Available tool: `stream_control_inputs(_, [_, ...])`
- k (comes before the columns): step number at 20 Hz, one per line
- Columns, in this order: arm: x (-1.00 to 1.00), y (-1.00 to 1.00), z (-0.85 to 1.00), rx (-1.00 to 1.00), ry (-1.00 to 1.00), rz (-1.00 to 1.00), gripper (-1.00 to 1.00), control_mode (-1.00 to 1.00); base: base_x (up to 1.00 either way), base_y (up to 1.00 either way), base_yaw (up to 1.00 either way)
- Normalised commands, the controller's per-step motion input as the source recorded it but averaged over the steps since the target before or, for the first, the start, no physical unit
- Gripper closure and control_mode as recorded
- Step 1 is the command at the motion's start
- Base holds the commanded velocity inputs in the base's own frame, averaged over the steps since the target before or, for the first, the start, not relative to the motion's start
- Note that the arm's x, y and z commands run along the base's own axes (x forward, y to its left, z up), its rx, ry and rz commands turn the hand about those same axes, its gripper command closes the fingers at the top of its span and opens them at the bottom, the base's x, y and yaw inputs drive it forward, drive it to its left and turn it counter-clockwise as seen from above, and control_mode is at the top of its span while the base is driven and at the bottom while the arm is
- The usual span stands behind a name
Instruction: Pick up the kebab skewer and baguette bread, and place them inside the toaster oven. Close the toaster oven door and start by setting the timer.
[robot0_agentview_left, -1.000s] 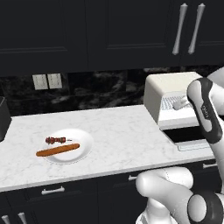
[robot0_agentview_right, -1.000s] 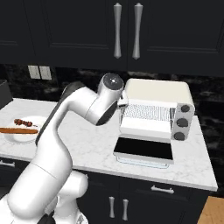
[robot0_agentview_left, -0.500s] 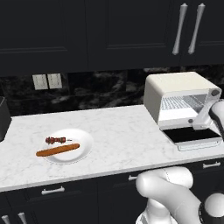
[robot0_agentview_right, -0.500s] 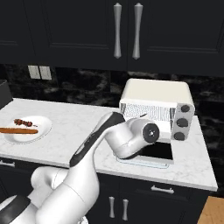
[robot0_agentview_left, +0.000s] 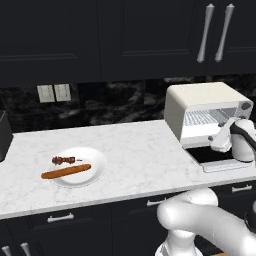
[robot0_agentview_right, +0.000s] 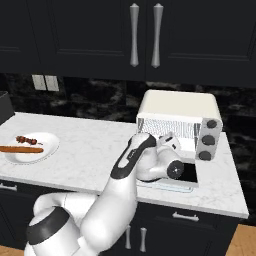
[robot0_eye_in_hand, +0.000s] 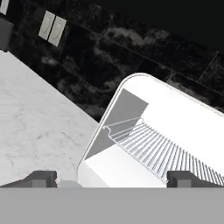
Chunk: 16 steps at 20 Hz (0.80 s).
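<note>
We see a white marble table (robot0_agentview_left: 135, 150) running under dark cabinets (robot0_agentview_left: 100, 40), with a black stone backsplash (robot0_agentview_left: 115, 100) behind it carrying two pale wall outlets (robot0_agentview_left: 54, 93).

On the right end of the table stands the cream-white toaster oven (robot0_agentview_left: 200, 107). Its toaster oven door (robot0_agentview_left: 216, 156), the dark glass panel, is folded down flat in front of the cavity, so the wire rack (robot0_eye_in_hand: 162, 151) inside is exposed. From the right base view we make out three dark knobs (robot0_agentview_right: 208, 139) stacked on the oven's right side.

The white arm (robot0_agentview_right: 125, 185) bends across in front of the oven, its hand just above the lowered door. In the hand view the pincer (robot0_eye_in_hand: 111, 178) has its two dark tips spread wide apart, nothing between them, and it looks into the oven's open mouth from the left corner.

Well apart from the oven, toward the left end of the table, lies a white plate (robot0_agentview_left: 95, 170). On it rests the baguette bread (robot0_agentview_left: 66, 171), a long orange-brown loaf, and just behind it the kebab skewer (robot0_agentview_left: 64, 160) with its small dark meat chunks. The two lie roughly parallel, close together; we cannot tell whether they touch.

At the far left edge a dark grey appliance (robot0_agentview_left: 4, 135) sits on the table.
</note>
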Motion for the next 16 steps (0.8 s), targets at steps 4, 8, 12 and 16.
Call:
stream_control_inputs(4, [0.77, -0.23, -0.01, -0.04, -0.04, 0.00, -1.00, -1.00, 0.00, 0.00, 0.00])
stream_control_inputs(8, [0.54, -0.29, 0.00, -0.06, 0.00, 0.00, -1.00, -1.00, 0.00, 0.00, 0.00])
stream_control_inputs(12, [0.50, -0.11, -0.04, -0.09, 0.00, 0.00, -1.00, -1.00, 0.00, 0.00, 0.00])
stream_control_inputs(16, [0.41, -0.05, -0.09, -0.11, 0.00, 0.00, -1.00, -1.00, 0.00, 0.00, 0.00])
